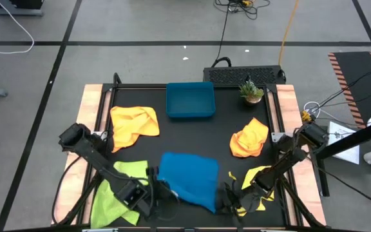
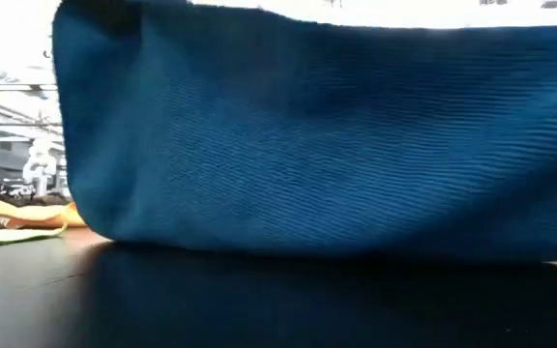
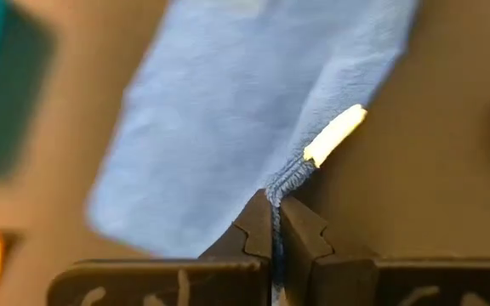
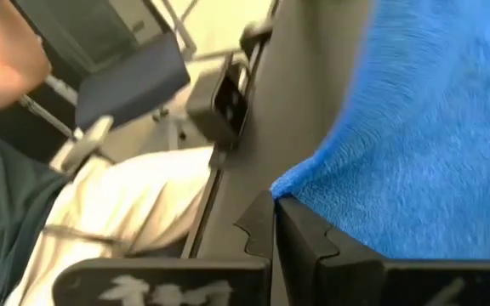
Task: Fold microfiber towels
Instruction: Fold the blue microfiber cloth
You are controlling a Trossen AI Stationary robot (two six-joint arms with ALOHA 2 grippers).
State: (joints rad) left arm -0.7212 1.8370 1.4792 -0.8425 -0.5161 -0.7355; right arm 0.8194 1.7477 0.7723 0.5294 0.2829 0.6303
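Note:
A blue microfiber towel (image 1: 189,177) lies near the table's front edge, between my two grippers. In the low view it (image 2: 317,135) fills the picture like a wall, with its lower part on the black table. My left gripper (image 1: 156,192) is shut on its near left corner, and my right gripper (image 1: 227,195) is shut on its near right corner. A lime green towel (image 1: 116,190) lies under my left arm. A yellow towel (image 1: 259,177) lies under my right arm. An orange-yellow towel (image 1: 134,122) lies at the left and an orange one (image 1: 250,138) at the right. My left gripper pinches the blue towel's hemmed corner (image 3: 281,189) between its two fingers, right beside a small white tag (image 3: 334,136). The cloth spreads away from the fingertips toward the table. My right gripper pinches the towel's other near corner (image 4: 289,189) between its two fingertips, only the corner's tip. The cloth runs away from the fingers, raised at this end.
A rigid blue tray (image 1: 190,101) stands at the table's far middle, and a small potted plant (image 1: 251,91) stands at the far right. Wooden rails edge the table's left (image 1: 92,109) and right sides. A person's arm (image 4: 7,51) shows beyond the table.

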